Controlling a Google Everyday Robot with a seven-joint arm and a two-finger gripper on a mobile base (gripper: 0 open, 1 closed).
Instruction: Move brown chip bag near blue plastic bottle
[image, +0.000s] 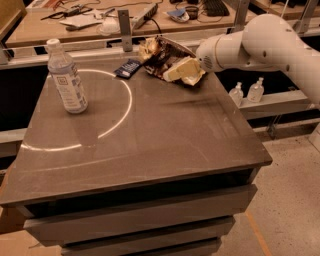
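Note:
The brown chip bag (159, 56) lies crumpled at the far edge of the dark table (150, 145), right of middle. The blue plastic bottle (67, 79), clear with a white cap and a pale label, stands upright at the table's far left, well apart from the bag. My gripper (181, 70), cream-coloured on a white arm (260, 42) reaching in from the right, is low over the bag's right end and covers part of it.
A small flat dark blue packet (127, 67) lies just left of the bag. Two tiny clear pump bottles (246, 92) stand on a low shelf to the right. A cluttered workbench (100, 20) runs behind the table. A bright arc of light (120, 112) crosses the tabletop.

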